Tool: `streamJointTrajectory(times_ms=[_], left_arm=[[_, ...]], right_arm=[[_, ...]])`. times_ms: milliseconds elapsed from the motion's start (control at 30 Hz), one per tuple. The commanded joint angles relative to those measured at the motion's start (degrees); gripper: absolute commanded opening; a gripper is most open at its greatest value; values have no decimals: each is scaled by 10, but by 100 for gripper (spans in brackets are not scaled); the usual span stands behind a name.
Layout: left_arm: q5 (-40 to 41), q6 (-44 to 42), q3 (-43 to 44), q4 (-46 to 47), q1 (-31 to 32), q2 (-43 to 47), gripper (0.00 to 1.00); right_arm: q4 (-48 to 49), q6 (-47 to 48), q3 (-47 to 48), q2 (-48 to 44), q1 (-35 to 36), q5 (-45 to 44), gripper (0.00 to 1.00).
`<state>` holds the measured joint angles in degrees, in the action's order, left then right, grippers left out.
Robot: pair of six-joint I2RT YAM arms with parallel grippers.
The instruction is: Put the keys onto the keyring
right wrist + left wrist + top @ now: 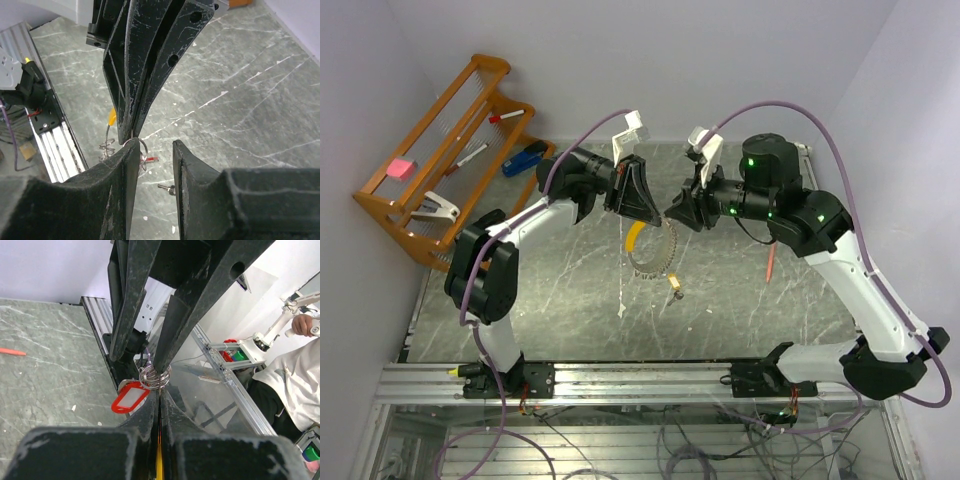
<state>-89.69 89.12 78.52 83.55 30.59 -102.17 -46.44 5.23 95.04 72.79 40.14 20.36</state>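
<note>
Left gripper (159, 395) clenched on keyring (658, 270) top, ring hanging down mid-frame | right gripper (156, 150) just right of it, tip-to-tip, jaws apart, empty | key (675, 290) hanging from ring, above table (570, 300), nearer right gripper

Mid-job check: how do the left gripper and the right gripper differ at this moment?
The left gripper has its jaws shut, while the right gripper shows a clear gap between its fingers. The left gripper clamps the keyring, with its yellow tag showing between the fingers. Nothing spans the right gripper's gap, and a small split ring sits beside one finger. Both have black fingers and meet tip to tip above the table.
</note>
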Motion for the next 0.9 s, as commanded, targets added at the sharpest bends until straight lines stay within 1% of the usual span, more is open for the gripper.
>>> streamJointTrajectory(times_ms=[0, 167, 267, 333, 433, 533, 600, 733, 867], left_arm=[[-13, 121, -6, 120, 3, 2, 7], [-12, 127, -6, 136, 2, 7, 7], [-8, 119, -6, 151, 3, 17, 7], [-6, 112, -4, 151, 3, 23, 7], [-12, 107, 5, 152, 2, 25, 7], [-10, 101, 12, 151, -1, 23, 7], [-6, 96, 17, 152, -2, 20, 7], [0, 98, 35, 151, -2, 9, 7], [2, 96, 40, 151, -2, 16, 7]], right_arm=[[-11, 2, 27, -6, 4, -20, 33], [-33, 14, 25, -19, 3, -30, 33], [-31, 18, 4, -44, 3, -25, 37], [-25, 7, -18, -59, 3, -13, 40], [-5, -38, -45, -79, 3, -2, 43], [23, -81, -68, -103, 2, 14, 45], [48, -104, -100, -116, 3, 28, 46], [139, -155, -186, -138, 3, 56, 47], [214, -176, -233, -154, 2, 44, 47]])
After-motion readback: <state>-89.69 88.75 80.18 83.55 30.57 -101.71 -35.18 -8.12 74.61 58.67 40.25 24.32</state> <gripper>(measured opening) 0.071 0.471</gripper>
